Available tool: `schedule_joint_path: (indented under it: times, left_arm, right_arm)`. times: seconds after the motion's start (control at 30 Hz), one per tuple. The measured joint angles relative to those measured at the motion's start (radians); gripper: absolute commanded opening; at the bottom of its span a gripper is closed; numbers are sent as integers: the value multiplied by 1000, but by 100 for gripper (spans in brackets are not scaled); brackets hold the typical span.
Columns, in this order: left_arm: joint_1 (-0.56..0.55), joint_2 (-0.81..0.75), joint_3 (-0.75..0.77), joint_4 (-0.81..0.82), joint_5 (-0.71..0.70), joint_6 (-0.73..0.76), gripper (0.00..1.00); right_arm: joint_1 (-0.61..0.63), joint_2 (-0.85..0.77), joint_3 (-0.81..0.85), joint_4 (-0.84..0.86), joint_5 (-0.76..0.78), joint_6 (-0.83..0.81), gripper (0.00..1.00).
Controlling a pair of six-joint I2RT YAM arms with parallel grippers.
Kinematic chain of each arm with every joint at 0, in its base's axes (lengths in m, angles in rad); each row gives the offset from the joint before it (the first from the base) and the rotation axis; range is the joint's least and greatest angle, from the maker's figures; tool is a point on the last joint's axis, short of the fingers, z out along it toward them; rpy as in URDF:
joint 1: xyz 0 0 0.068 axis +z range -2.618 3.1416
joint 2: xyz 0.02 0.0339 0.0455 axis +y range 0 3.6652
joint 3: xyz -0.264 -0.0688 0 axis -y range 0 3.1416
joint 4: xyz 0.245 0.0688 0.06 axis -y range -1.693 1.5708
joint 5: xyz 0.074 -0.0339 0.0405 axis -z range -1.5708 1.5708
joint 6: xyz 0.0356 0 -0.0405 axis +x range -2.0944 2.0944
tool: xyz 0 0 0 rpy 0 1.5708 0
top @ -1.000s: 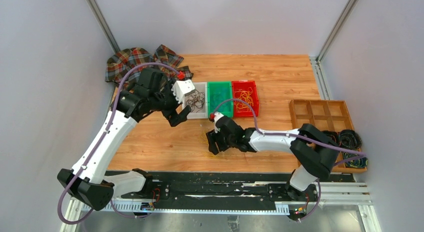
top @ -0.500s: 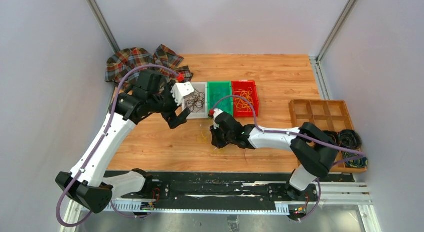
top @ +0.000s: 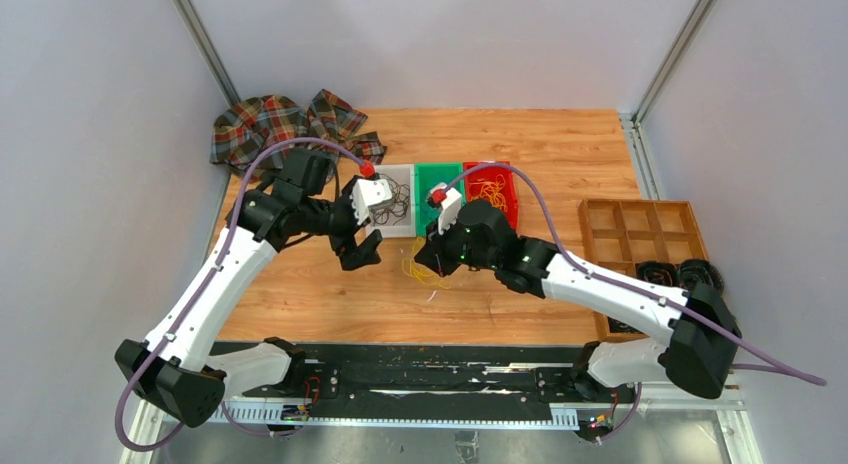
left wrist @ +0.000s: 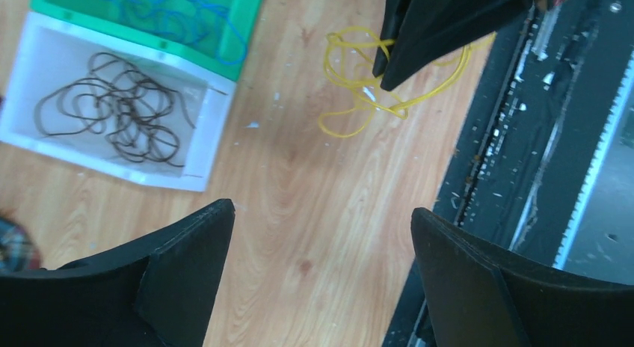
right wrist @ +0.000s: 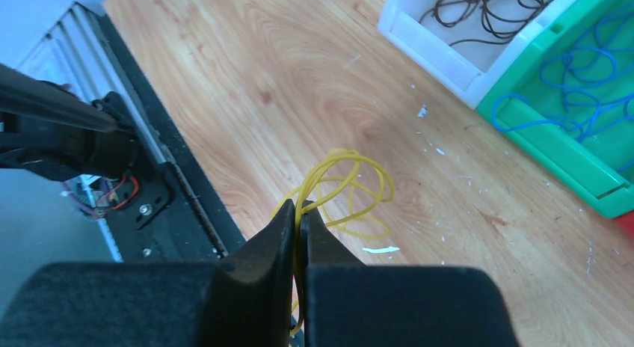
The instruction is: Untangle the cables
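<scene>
The right gripper [right wrist: 299, 212] has been closed on the yellow cable [right wrist: 351, 184], which was seen loose on the table [top: 560, 144] half a second earlier. Its elbow has been swung toward the near corner of the wooden tray [top: 640, 224]. The left gripper [top: 362, 252] has been shifted slightly nearer the yellow cable.

Bright, even light falls from above, so the pale walls carry no hot spots and the arms cast only faint, soft-edged shadows on the wooden worktop [top: 560, 154]. The overhead view is sharp from the near rail to the far wall. In both wrist views the wood grain is crisp, while the left jaws and the right jaws, close to the lens, are dark, nearly featureless and soft-edged. The yellow cable [right wrist: 333, 184] beyond them is in focus.
</scene>
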Motion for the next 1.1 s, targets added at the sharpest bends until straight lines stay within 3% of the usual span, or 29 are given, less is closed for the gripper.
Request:
schedule_joint_path:
  times: [0.27, 0.77, 1.1]
  left_arm:
    - [-19, 32, -36, -14, 112, -10, 90]
    - [-94, 23, -56, -14, 149, 27, 87]
    - [-97, 18, -56, -14, 204, 29, 69]
  right_arm:
    - [0, -97, 2, 3, -66, 23, 1]
    - [0, -124, 2, 149, -231, 139, 1]
    - [0, -126, 2, 206, -265, 196, 1]
